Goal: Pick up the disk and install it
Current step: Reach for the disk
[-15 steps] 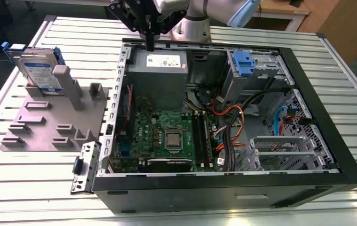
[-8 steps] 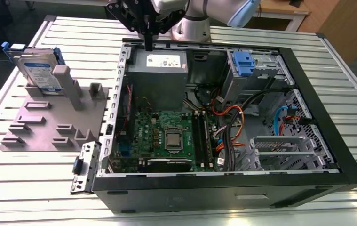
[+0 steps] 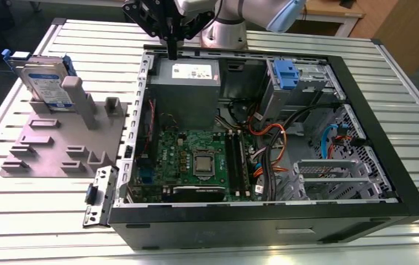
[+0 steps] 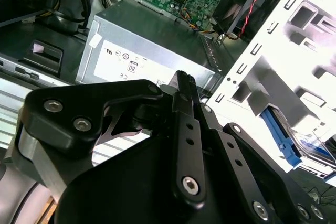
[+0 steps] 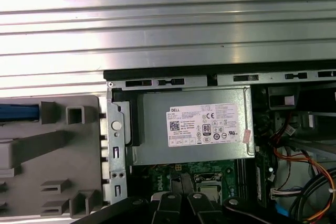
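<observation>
Exterior view: an open black computer case (image 3: 268,221) lies on a slatted metal table (image 3: 32,221). Inside it, a grey power supply box (image 3: 187,83) sits against the far wall. A green motherboard (image 3: 194,160) lies nearer the camera. A blue tab (image 3: 286,74) marks the drive cage (image 3: 308,83) toward the exterior view's right. Outside the case, at the exterior view's left, the disk (image 3: 43,83) stands upright in a grey fixture (image 3: 47,138), well apart from the gripper (image 3: 172,54). The gripper hangs over the case's far wall, just above the power supply box. Its fingers are pressed together and empty.

Second wrist view: the black gripper (image 4: 184,80) has its fingertips meeting, with nothing between them, above the power supply box (image 4: 142,51). Past the case wall, the disk (image 4: 278,132) shows its blue bracket in the fixture.

First wrist view: the power supply box (image 5: 191,127) lies in the middle. Beside the case is the fixture (image 5: 47,156), with a blue edge of the disk (image 5: 18,112) showing.
</observation>
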Robot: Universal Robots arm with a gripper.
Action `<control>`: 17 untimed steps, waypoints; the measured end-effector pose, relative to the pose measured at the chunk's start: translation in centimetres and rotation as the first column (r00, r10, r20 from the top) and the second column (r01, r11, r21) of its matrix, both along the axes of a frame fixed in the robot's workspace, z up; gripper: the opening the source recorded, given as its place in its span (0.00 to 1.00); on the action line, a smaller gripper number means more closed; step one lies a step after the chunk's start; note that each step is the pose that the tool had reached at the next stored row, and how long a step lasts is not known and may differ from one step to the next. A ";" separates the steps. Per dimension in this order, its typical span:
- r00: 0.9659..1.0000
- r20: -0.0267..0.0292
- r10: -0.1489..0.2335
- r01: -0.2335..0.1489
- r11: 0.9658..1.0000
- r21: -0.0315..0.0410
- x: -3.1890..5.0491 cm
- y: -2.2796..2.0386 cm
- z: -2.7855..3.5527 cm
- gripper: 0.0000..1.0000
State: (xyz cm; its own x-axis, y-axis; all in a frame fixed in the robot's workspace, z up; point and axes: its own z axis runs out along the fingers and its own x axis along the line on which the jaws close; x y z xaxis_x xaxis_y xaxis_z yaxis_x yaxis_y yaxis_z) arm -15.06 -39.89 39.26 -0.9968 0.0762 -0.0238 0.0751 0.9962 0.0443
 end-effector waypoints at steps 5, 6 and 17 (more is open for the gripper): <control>1.000 0.000 0.000 0.000 1.000 0.000 -0.20 0.00 -0.01 0.11; 1.000 0.000 0.000 0.000 1.000 0.000 -0.24 0.00 -0.01 0.11; 1.000 0.000 0.000 0.000 1.000 0.000 -0.66 0.00 -0.03 0.11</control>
State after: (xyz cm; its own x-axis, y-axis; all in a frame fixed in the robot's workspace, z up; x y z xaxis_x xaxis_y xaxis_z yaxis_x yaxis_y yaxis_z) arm -15.73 -39.89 39.23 -0.9968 0.0762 -0.0238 0.0751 0.9962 0.0443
